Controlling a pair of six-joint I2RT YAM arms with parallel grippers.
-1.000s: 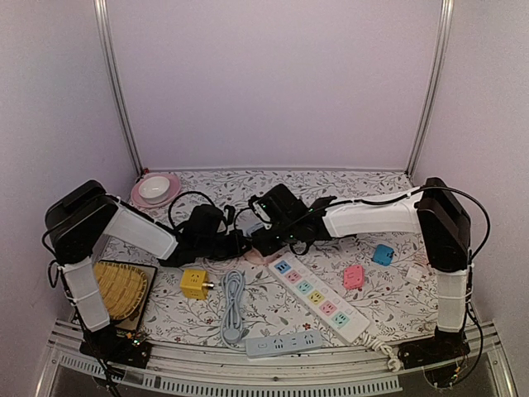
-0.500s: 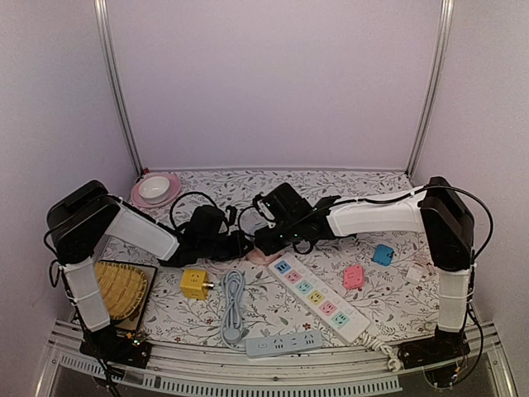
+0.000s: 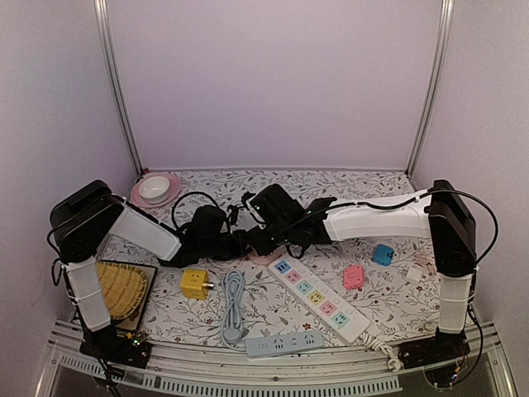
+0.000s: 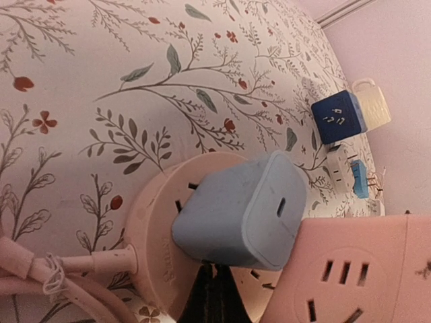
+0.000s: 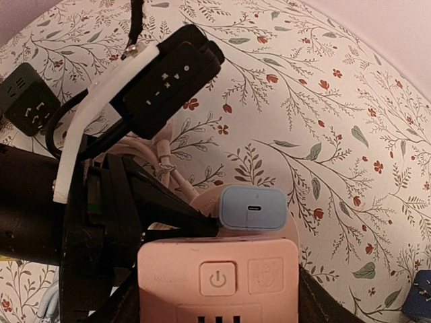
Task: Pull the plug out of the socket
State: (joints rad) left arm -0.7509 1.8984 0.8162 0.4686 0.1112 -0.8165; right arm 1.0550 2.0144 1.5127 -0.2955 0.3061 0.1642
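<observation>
Pale-blue plug (image 4: 239, 212) sits pushed into the round pink socket (image 4: 151, 222), which lies on the floral worktop (image 4: 101, 67) between the two arms. The left claw (image 4: 214, 296) is pinched fully together, its tips at the socket's rim below the plug. The right claw (image 5: 219, 293) clasps the pink cube (image 5: 219, 269) just beside the plug.

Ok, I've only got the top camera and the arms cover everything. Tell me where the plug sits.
Observer: The blue plug is seated in a round pink socket lying flat on the table.
Operator: Now tell me what the right gripper has.
Observer: It looks closed on a pink cube, right next to the plug.
</observation>
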